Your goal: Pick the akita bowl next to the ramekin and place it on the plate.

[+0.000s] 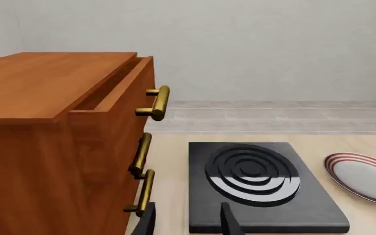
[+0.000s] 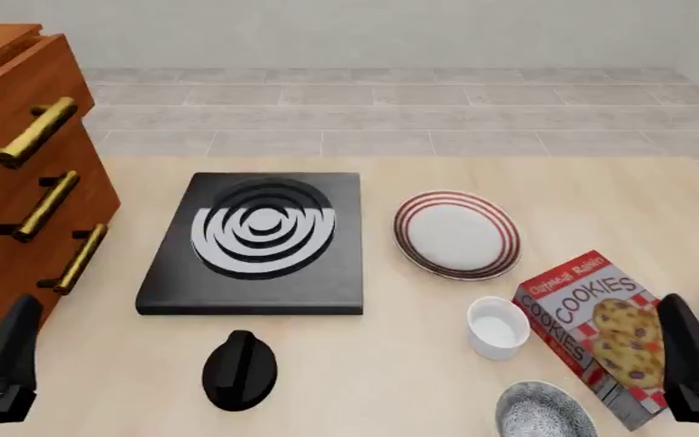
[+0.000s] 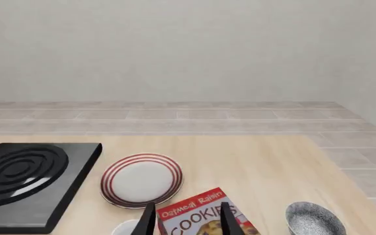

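Right fingers hover apart beside akita bowl.

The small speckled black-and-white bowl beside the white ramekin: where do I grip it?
Probably pinch the pale rim of the speckled black-and-white bowl from straight above: it sits upright and open. Take the side away from the white ramekin and the tilted cookie box.

A black stove, its knob nearby, a wooden cabinet, a cookies box.

red cookie box front reading "Oatmeal Raisin", "COOKIES" in large red letters beneath
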Tool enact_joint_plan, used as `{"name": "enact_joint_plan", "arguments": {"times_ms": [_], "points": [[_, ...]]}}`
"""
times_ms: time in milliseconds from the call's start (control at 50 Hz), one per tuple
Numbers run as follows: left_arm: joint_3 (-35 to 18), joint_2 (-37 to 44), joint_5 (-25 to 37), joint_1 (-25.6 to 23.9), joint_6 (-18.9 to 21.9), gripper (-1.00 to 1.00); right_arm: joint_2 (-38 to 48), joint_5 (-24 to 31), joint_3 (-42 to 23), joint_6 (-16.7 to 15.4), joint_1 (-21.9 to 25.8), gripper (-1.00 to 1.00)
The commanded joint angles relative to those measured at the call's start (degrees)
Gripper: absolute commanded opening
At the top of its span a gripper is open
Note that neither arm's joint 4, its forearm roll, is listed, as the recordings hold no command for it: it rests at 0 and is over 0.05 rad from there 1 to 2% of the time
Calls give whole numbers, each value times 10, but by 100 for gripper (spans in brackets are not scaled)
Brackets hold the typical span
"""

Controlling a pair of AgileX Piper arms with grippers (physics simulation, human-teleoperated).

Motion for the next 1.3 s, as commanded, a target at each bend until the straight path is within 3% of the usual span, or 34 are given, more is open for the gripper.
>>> {"name": "enact_joint_plan", "arguments": {"times_ms": [20, 420, 440, 520, 600, 620, 640, 780, 1300], "points": [[-1, 3, -1, 0, 0, 100, 2, 1, -1, -3, -2, 100], [-1, 3, -1, 0, 0, 100, 12, -1, -1, -5, 4, 100], [-1, 3, -1, 0, 0, 100, 22, -3, -5, -21, -1, 100], [-1, 3, -1, 0, 0, 100, 14, 16, -10, -29, 2, 100], [-1, 3, -1, 0, 0, 100, 22, 34, -27, -28, 3, 100], [-1, 3, -1, 0, 0, 100, 31, 44, -40, -1, 3, 100], [-1, 3, -1, 0, 0, 100, 38, 47, -47, 1, 4, 100], [-1, 3, -1, 0, 0, 100, 34, 122, -128, -3, 17, 100], [-1, 3, -1, 0, 0, 100, 77, 215, -266, -8, 42, 100]]}}
